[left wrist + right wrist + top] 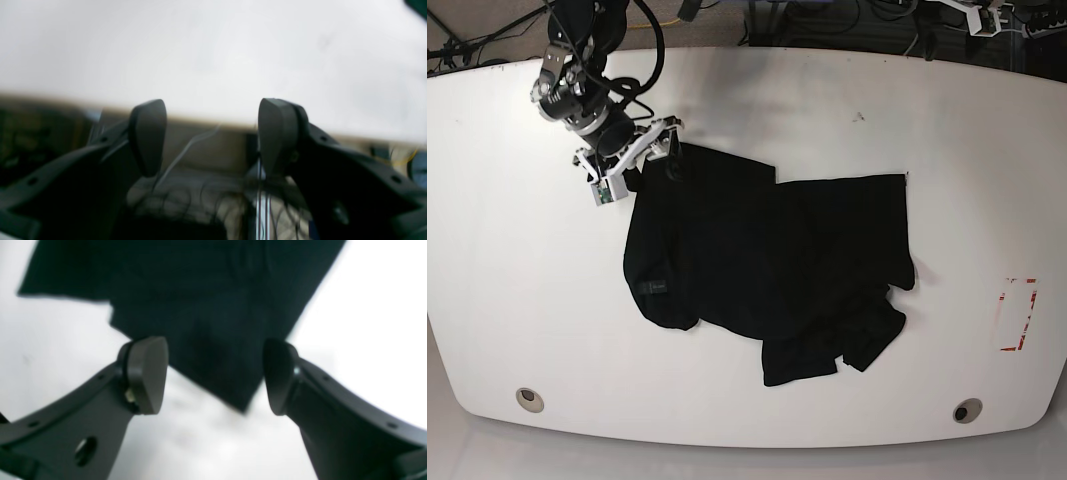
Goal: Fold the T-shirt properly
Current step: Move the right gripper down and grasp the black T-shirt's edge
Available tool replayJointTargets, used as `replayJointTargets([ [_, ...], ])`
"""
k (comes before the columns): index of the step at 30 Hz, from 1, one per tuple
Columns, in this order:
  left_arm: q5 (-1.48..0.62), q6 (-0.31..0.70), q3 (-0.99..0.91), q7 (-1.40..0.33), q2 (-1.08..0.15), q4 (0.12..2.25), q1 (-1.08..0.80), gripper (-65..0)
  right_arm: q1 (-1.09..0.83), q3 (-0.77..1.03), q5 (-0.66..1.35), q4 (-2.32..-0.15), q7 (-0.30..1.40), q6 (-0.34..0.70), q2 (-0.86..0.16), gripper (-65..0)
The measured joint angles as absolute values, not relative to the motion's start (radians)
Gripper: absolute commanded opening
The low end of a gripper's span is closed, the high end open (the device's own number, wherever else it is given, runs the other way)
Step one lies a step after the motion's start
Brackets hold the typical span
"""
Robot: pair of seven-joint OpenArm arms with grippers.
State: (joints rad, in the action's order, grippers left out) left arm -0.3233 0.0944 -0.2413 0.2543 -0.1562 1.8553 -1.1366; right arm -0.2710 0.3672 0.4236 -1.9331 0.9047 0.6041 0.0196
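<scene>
White tabletop (pixel 757 100) filled my base view, with cables (pixel 847 20) bunched behind its far edge, a red-marked patch (pixel 1017 315) near one side and two round holes (pixel 527 399) along the near edge. Bare surface ran wide on every side of the T-shirt (pixel 767 260), which lay rumpled and part-folded around the middle. I saw the right gripper (pixel 213 376) spread apart and empty, just above a corner of the black cloth. My left gripper (pixel 211 136) also stood parted with nothing in it, out over the table's edge, well apart from the shirt
</scene>
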Motion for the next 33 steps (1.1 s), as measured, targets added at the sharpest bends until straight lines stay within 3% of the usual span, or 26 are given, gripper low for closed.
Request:
replayJointTargets([
  [10,-0.323,0.094,-0.244,0.172,-0.159,1.858,-1.087,-24.6,-0.065,0.366,0.416,-1.653,0.921,0.599,0.017,-21.9],
  [29,-0.323,0.093,-0.244,0.145,-0.165,1.858,-1.031,-24.7,0.159,0.366,0.421,-1.350,0.883,0.596,-0.030,-22.2],
  [33,-0.323,0.094,-0.242,0.114,-0.189,1.858,-1.005,-24.7,0.162,0.364,0.424,-1.349,0.875,0.596,-0.021,-29.3],
])
